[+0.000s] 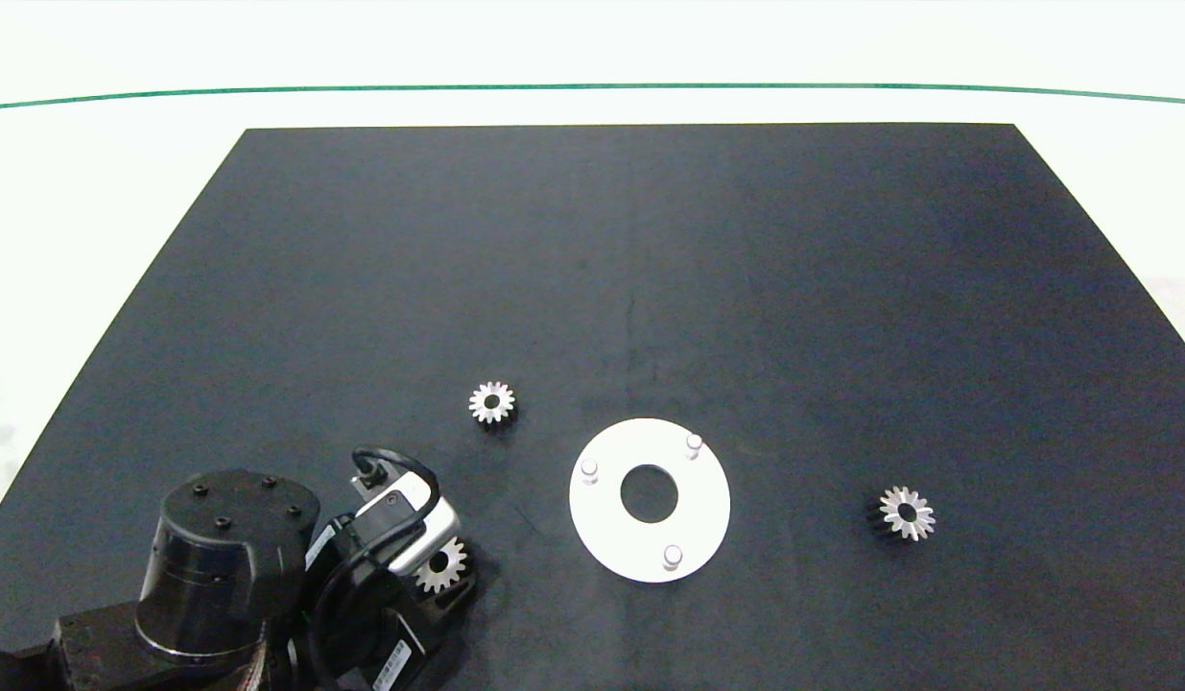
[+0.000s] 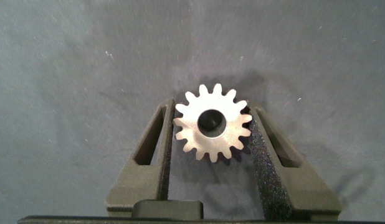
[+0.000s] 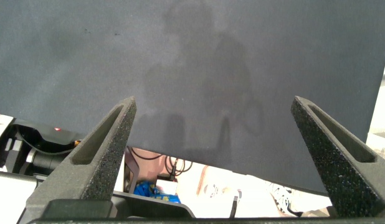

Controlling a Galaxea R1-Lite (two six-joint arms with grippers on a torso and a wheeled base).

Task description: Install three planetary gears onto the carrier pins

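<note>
At the near left edge of the dark mat (image 1: 650, 240), the left gripper (image 2: 212, 127) has its two fingers clamped on one of the planetary gears (image 2: 212, 123), teeth pressed against both pads. Just beyond, the white disc (image 1: 606, 523) lies flat with all three carrier pins (image 1: 673, 556) bare, so nothing appears installed yet and three placements remain. A second gear (image 1: 491, 402) rests farther back on the left, and a third (image 1: 906, 512) lies well apart on the right. The right gripper (image 3: 220, 134), spread wide and empty, hovers off the mat's edge. No legible writing shows.
</note>
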